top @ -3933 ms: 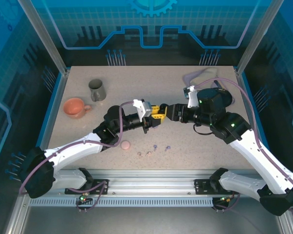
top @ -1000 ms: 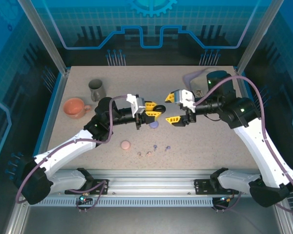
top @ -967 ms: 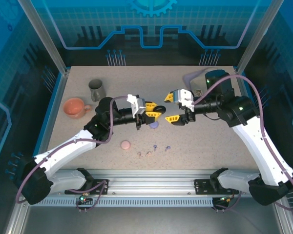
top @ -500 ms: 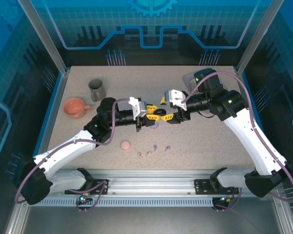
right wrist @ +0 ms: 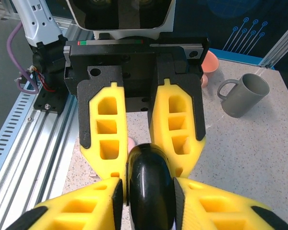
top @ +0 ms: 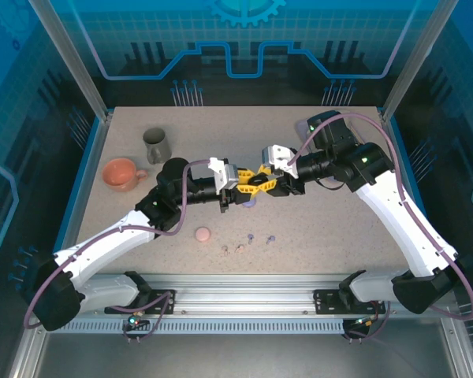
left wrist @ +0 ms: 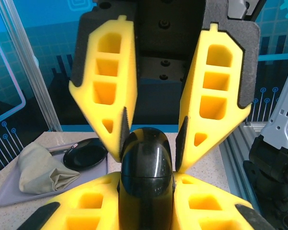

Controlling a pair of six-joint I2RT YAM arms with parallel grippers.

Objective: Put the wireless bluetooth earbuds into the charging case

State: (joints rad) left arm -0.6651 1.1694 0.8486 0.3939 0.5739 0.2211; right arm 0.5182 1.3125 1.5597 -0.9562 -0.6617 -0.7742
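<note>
step: opening the case | left hand point(top: 243, 183) and right hand point(top: 270, 182) both clamp black charging case point(left wrist: 146, 175) mid-air | next: likely pry lid apart | earbuds point(top: 251, 236) loose on counter point(top: 339, 228)

The counter point(top: 339, 228) is beige with fine dark speckles. The charging case point(left wrist: 146, 177) is glossy black, and the fingers point(left wrist: 216, 86) are bright yellow backed in black. I can see a grey mug point(top: 156, 145), a coral cup point(top: 121, 173), a pink round case point(top: 202, 234), lavender earbuds point(top: 251, 236) and pinkish-beige earbuds point(top: 239, 248). The arms point(top: 102, 246) are white and black. The walls point(top: 244, 39) are blue with paler circuit lines.
</note>
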